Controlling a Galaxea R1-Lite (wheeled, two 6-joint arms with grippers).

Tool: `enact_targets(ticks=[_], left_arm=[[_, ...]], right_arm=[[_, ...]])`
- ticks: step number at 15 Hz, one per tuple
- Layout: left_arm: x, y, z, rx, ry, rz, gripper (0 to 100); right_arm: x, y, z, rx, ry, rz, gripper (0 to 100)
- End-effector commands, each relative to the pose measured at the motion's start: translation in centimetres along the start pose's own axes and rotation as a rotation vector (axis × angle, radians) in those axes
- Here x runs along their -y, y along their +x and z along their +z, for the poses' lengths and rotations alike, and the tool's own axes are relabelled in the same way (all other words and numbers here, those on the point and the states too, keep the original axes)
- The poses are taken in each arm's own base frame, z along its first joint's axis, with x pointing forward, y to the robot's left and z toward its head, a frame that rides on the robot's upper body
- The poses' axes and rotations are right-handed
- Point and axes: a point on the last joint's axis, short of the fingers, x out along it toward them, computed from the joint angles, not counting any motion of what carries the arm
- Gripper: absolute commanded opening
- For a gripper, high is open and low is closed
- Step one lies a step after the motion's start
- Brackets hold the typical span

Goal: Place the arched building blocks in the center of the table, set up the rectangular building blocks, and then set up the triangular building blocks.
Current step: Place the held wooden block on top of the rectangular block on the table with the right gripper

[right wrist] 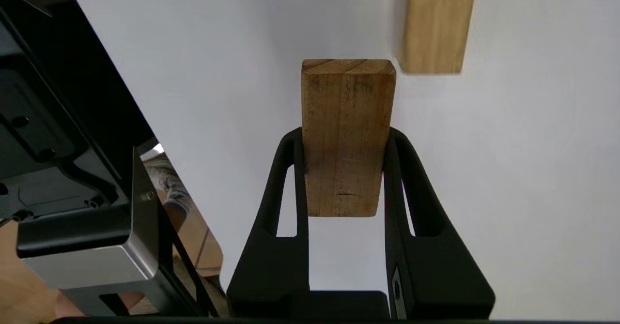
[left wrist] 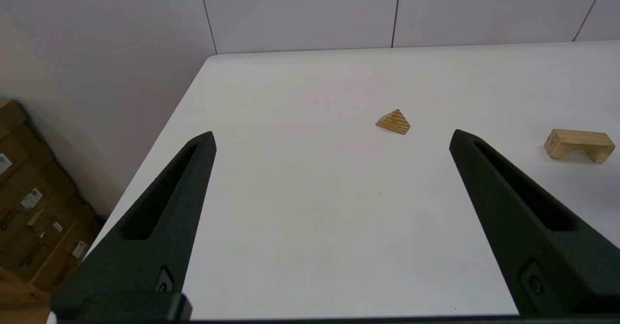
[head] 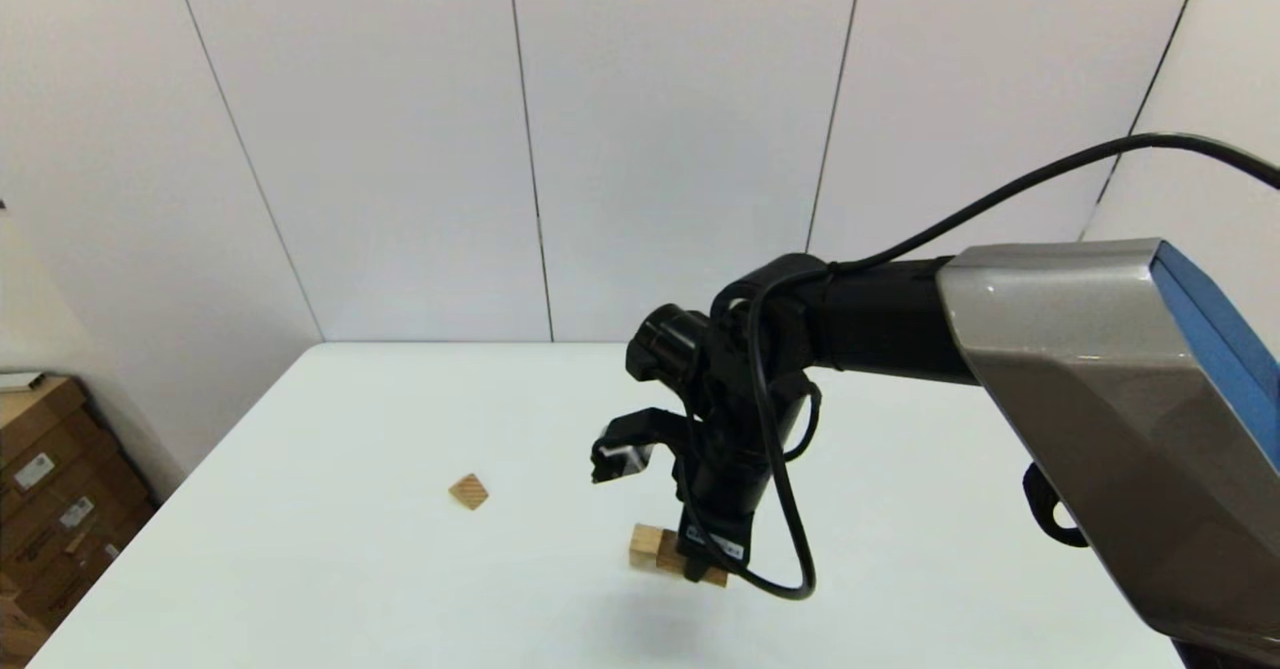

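My right gripper (right wrist: 345, 135) is shut on the rectangular block (right wrist: 343, 140), a darker tan plank held just above the table (right wrist: 508, 169). In the head view the right gripper (head: 702, 557) points down near the table's front middle, and an end of the plank (head: 716, 577) shows below it. The arched block (head: 646, 545) (right wrist: 436, 23) lies right beside it, seen also from both wrists (left wrist: 579, 145). The triangular block (head: 468, 491) (left wrist: 393, 121) lies alone to the left. My left gripper (left wrist: 332, 137) hangs open over the table's left side, holding nothing.
Cardboard boxes (head: 50, 509) (left wrist: 29, 203) are stacked on the floor past the table's left edge. White wall panels rise behind the table's far edge. The robot's own base (right wrist: 72, 169) stands by the table's near edge.
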Motion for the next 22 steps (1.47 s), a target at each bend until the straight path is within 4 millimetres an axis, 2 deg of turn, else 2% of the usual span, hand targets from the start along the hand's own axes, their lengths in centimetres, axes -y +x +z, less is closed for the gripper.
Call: enact_targets(ticks=[1,5,16,22], left_arm=[[0.0,0.0,0.0,-0.001,0.000,0.001,100],[0.0,0.0,0.0,-0.001,0.000,0.001,100],[0.0,0.0,0.0,-0.001,0.000,0.001,100],[0.0,0.0,0.0,-0.001,0.000,0.001,100]], right_arm=[[-0.6,0.0,0.3,-0.002,-0.035,0.008,0],[-1.2,0.4,0.8,0.006,-0.060,0.019,0],[-1.1,1.4,0.9,-0.005,-0.089,0.033,0],[0.0,2.4,1.1,0.023,-0.115,0.012,0]])
